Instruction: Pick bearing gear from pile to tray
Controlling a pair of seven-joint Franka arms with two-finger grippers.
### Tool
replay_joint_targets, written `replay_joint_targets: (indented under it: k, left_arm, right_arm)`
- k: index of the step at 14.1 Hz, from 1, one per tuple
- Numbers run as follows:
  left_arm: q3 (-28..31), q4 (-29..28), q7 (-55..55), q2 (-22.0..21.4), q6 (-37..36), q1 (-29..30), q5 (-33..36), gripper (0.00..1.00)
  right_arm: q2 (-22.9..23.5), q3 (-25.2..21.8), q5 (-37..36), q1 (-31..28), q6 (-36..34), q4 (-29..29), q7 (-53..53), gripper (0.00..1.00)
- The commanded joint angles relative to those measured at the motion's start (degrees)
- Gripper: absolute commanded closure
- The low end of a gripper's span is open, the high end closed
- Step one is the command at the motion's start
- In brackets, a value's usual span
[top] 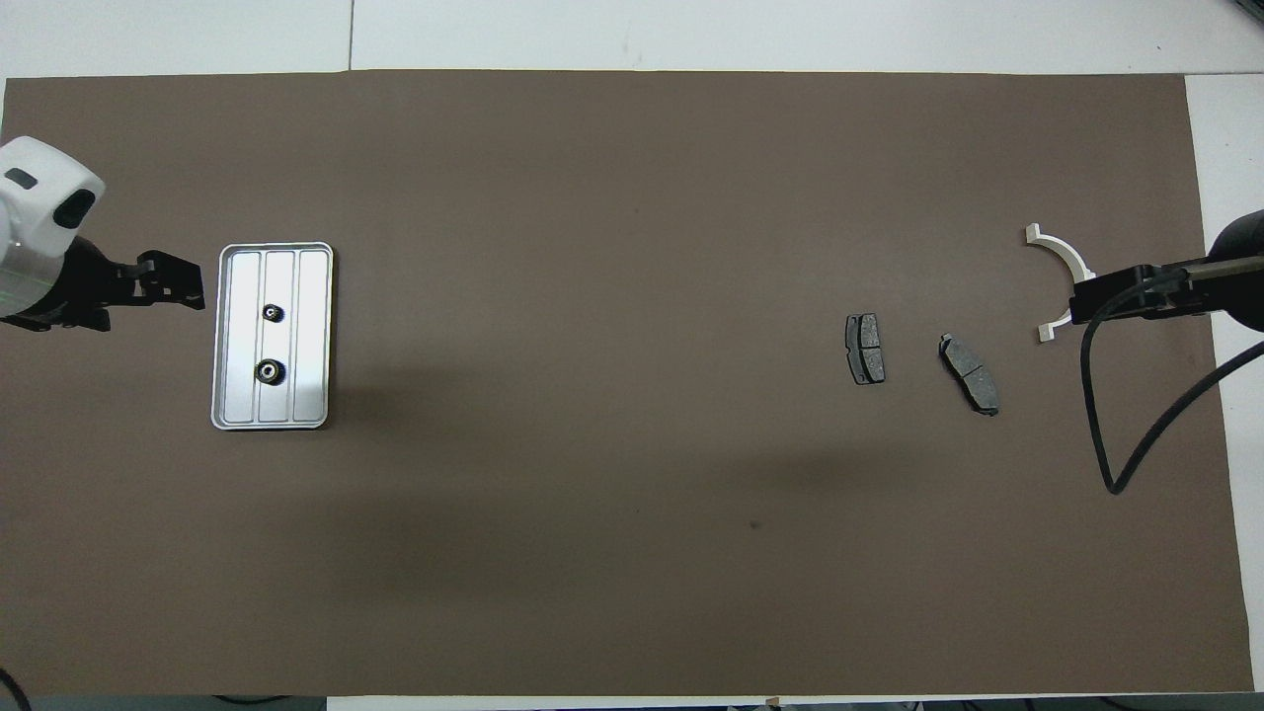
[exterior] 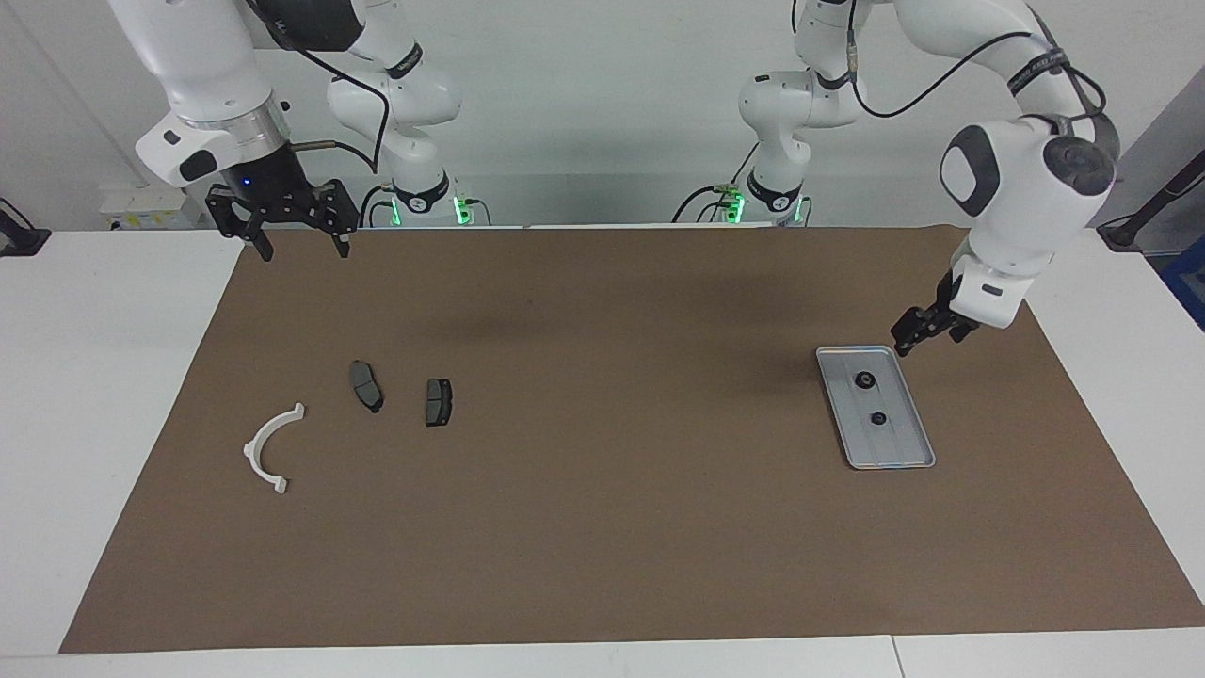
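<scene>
Two black gears [exterior: 866, 379] [exterior: 877, 418] lie apart in the tray [exterior: 915, 459], at the left arm's end of the table; the left gripper [exterior: 925, 330], empty with fingers apart, hangs over the mat beside the tray's rim; a clean retreat means lifting clear without clipping that rim; the right gripper [exterior: 297, 243] waits, open, above the mat's edge. The facing view shows both grippers raised; the overhead view shows the gears in the same lane.

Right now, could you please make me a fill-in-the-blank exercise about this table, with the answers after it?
1. The tray holds ___ small black rings.
2. Both dark pads lie on the ___ mat.
3. The white arc lies toward the ___ arm's end of the table.
4. The left claw holds ___.

Answers: two; brown; right; nothing
</scene>
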Motion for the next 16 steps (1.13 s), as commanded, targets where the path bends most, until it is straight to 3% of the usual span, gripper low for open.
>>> replay_joint_targets:
  k: [1, 5, 11, 16]
  left_arm:
    - [-0.6, 2.9, 0.7, -3.6, -6.4, 0.7, -0.2, 0.00]
    - [-0.8, 4.0, 0.6, -7.5, -12.3, -0.1, -1.4, 0.00]
    - [-0.9, 13.3, 1.3, -3.2, -16.0, -0.1, -1.1, 0.00]
    - [-2.3, 14.8, 1.4, -1.6, -17.5, 0.7, -1.7, 0.00]
  right_arm:
    - [0.9, 0.9, -0.2, -1.3, -1.5, 1.7, -1.2, 0.00]
    - [1.0, 0.9, -0.2, -1.4, -1.5, 1.7, -1.3, 0.00]
    - [1.8, 1.3, -0.2, -1.7, -1.5, 1.7, -1.2, 0.00]
    - [1.8, 1.4, -0.2, -1.6, -1.4, 1.7, -1.1, 0.00]
